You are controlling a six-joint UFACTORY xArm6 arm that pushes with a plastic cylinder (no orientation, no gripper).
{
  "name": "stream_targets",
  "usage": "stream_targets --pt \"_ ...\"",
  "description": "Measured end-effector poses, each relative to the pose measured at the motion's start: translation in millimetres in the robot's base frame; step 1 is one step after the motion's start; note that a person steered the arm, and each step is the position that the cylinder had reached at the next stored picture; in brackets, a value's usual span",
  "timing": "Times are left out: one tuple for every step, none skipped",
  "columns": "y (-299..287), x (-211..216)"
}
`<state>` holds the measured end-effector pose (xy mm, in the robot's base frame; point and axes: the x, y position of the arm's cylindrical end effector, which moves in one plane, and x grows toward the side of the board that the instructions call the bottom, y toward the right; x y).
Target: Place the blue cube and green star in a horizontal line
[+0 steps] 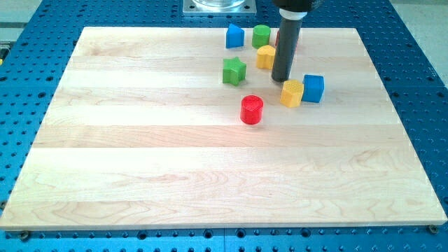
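Note:
The blue cube (313, 88) sits on the wooden board at the view's upper right, touching a yellow block (292, 92) on its left. The green star (234, 71) lies to the view's left of them, slightly higher up. My tip (281, 78) comes down from the view's top as a dark rod. It stands between the star and the cube, just above the yellow block's upper left and to the right of another yellow block (265, 57).
A red cylinder (251, 110) stands below the star. A blue block (234, 36) and a green cylinder (261, 35) sit near the board's top edge. A red block is partly hidden behind the rod. The wooden board (175, 161) lies on a blue perforated table.

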<state>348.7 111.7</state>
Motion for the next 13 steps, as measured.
stream_targets --pt "35.7 -16.5" --pt "140.0 -14.2" --pt "133.5 36.1" --pt "71.3 39.1" --pt "18.1 39.0" --pt "9.9 38.0" --pt "29.8 37.2" --pt "32.5 83.3" --pt "-20.9 87.1" --pt "-17.1 48.6" --pt "-12.9 25.7" --pt "6.8 15.2" --pt "-13.0 -30.4"
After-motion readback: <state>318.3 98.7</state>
